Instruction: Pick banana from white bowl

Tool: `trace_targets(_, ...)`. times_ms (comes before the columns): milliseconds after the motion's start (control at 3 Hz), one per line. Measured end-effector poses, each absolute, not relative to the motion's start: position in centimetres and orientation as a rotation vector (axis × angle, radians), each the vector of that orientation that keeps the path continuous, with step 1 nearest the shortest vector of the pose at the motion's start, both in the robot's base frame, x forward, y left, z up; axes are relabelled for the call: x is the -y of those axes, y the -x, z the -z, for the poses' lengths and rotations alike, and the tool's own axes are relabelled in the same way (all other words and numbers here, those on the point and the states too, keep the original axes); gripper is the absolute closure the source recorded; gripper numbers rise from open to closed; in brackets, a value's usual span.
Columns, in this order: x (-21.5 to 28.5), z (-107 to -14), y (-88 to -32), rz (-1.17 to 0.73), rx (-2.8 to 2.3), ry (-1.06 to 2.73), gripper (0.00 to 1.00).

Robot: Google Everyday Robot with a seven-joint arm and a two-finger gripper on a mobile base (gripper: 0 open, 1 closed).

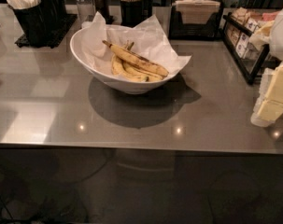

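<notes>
The white bowl (81, 55) stands on the grey counter, left of centre, lined with crinkled white paper (155, 40). The banana (136, 59), long and yellow with dark brown streaks, lies on top in the bowl, running from upper left to lower right. Two cleaner yellow bananas (124, 72) lie beneath it. My gripper (273, 99) is at the far right edge of the view, pale yellow and white, well above the counter. It is well to the right of the bowl, apart from it and holding nothing.
Black cutlery holders (34, 18) stand at the back left, shakers (85, 3) and a stick holder (131, 6) behind the bowl. A napkin holder (194, 14) and a black rack of packets (246, 38) are at the back right. The counter's front edge (131, 148) runs across.
</notes>
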State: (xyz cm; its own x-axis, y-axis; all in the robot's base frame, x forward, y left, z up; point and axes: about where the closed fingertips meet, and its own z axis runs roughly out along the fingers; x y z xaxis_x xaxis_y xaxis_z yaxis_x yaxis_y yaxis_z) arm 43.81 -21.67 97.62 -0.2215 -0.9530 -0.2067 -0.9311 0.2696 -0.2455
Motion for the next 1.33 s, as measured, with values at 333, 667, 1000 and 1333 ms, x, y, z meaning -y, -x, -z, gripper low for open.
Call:
trace_targets(333,21.7,-97.6,-43.8,0.098,-2.232,1.725,0.0)
trace_targets(667,21.2,-98.5,-45.5,0.062,-2.162,1.791,0.0)
trace_targets(1000,20.1,-98.0,-50.2,-0.06,-2.038,1.949,0.0)
trace_targets(1333,15.9,-97.9,-56.1,-0.182,-1.857,2.036,0.0)
